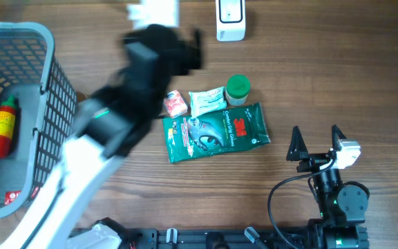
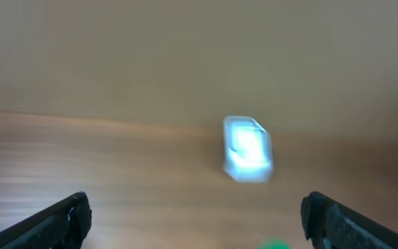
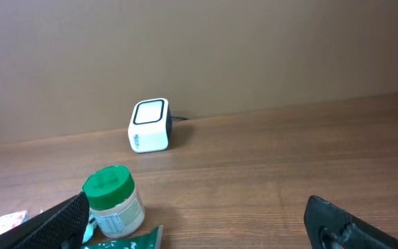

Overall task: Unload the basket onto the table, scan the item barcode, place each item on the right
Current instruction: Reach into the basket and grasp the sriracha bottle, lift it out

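While left tool (image 2: 197, 216) hangs blurred, spread wide, empty, pick step pends: green packet (image 1: 216, 131), jar (image 1: 238, 88) lie on surface (image 1: 337, 62) near scanner (image 1: 231, 19). Right tool (image 1: 316, 143) spread, empty. Next: grasp one item, turn barcode toward scanner.

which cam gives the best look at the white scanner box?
Right wrist: the scanner is sharp and whole, with its dark-rimmed face angled toward the lens. Overhead sees it from above, cut off by the top edge of the frame. Left wrist gives only a blurred white shape, probably the same unit.
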You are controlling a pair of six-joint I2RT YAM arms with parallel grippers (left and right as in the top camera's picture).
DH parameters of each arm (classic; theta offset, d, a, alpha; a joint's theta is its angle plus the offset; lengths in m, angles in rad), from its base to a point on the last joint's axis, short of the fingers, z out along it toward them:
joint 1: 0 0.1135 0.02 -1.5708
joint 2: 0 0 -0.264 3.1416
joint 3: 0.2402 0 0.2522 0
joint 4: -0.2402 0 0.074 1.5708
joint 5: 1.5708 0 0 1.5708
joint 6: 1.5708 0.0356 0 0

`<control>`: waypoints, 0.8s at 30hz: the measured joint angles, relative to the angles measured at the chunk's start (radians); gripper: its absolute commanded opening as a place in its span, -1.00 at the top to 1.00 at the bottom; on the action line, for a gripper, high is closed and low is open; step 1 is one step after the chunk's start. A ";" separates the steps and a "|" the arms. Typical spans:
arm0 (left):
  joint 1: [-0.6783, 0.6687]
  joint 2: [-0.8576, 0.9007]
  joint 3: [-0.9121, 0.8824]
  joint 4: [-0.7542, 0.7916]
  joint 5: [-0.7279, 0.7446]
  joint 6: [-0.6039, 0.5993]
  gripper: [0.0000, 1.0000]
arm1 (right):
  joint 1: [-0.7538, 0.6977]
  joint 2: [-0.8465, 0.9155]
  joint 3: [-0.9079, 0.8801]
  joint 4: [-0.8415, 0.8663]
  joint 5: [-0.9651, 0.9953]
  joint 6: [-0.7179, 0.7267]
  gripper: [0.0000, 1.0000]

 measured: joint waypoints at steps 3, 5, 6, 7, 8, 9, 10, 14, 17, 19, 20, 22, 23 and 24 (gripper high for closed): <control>0.137 -0.104 0.003 -0.079 -0.192 0.000 -1.00 | 0.000 0.000 0.000 0.000 0.000 0.000 -0.99; 0.230 -0.130 0.003 -0.127 -0.263 0.000 -1.00 | 0.000 0.000 0.000 0.000 0.000 0.000 -0.99; 0.275 -0.138 0.003 -0.147 -0.285 0.000 -1.00 | 0.000 0.000 0.000 0.000 0.000 0.000 -0.99; 0.321 -0.142 0.003 -0.158 -0.296 0.000 -1.00 | 0.000 0.000 0.000 0.000 0.000 0.000 -0.99; 0.377 -0.143 0.003 -0.159 -0.304 0.001 -1.00 | 0.000 0.000 0.000 0.000 0.000 0.000 -1.00; 0.451 -0.144 0.003 -0.160 -0.304 0.009 -1.00 | 0.000 0.000 0.000 0.000 0.000 0.000 -0.99; 0.509 -0.144 0.003 -0.158 -0.290 0.025 -1.00 | 0.000 0.000 0.000 0.000 0.000 0.000 -1.00; 0.801 -0.133 0.003 -0.147 -0.085 0.151 -1.00 | 0.000 0.000 0.000 0.000 0.000 0.000 -1.00; 1.015 -0.093 0.003 -0.170 0.169 0.320 -1.00 | 0.000 0.000 0.000 0.000 0.000 0.000 -0.99; 1.117 -0.049 0.003 -0.188 0.301 0.433 -1.00 | 0.000 0.000 0.000 0.000 0.000 0.000 -1.00; 1.153 -0.026 0.003 -0.191 0.349 0.480 -1.00 | 0.000 0.000 0.000 0.000 0.000 0.000 -0.99; 1.209 0.025 0.002 -0.204 0.406 0.546 -1.00 | 0.000 0.000 0.000 0.000 0.000 0.000 -1.00; 1.226 0.046 0.001 -0.206 0.422 0.568 -1.00 | 0.000 0.000 0.000 0.000 0.000 0.000 -0.99; 1.241 0.069 0.000 -0.211 0.437 0.594 -1.00 | 0.000 0.000 0.000 0.000 0.000 0.000 -0.99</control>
